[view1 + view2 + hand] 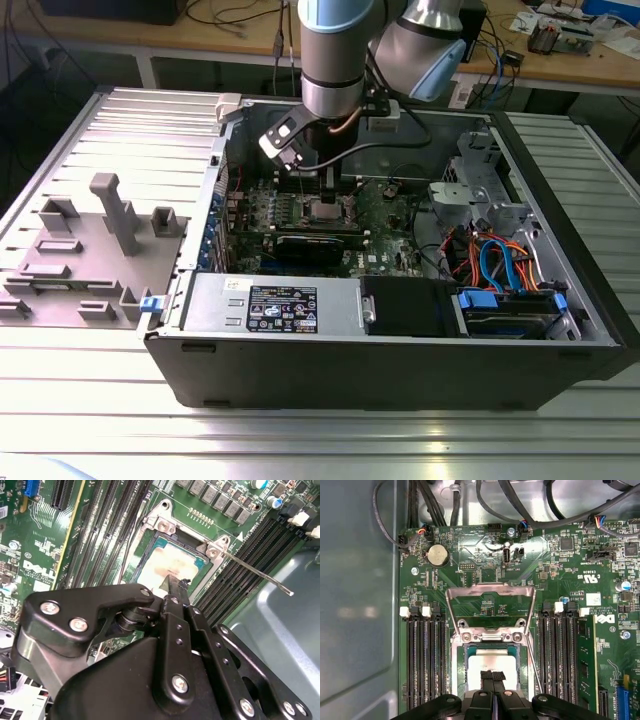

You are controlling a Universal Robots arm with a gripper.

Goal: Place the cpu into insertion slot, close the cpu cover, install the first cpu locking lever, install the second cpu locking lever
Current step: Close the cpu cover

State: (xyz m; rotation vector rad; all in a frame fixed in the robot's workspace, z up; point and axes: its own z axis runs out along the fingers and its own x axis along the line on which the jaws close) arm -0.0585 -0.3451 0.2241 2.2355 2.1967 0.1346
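Note:
The cpu (pixel 492 661) lies flat in the insertion slot of the green motherboard, its silvery top up; the second wrist view shows the cpu (pixel 165 562) too. The cpu cover (pixel 490 587) stands open, swung back away from the slot on its hinge. A thin metal locking lever (pixel 255 573) sticks out free from one corner of the slot and runs along the side of it (pixel 534 660). My gripper (pixel 493 676) hangs just above the chip's near edge, fingers pressed together with nothing between them. In the exterior view the gripper (pixel 322 188) reaches down into the open computer case.
Black memory slots (pixel 424 660) flank the socket on both sides. Cables (pixel 485 505) run along the case wall beyond the board. A black card (pixel 318 243) sits below the socket. The power supply (pixel 270 305) and drive cage (pixel 505 300) fill the case's front. A grey fixture plate (pixel 90 250) lies on the exterior view's left.

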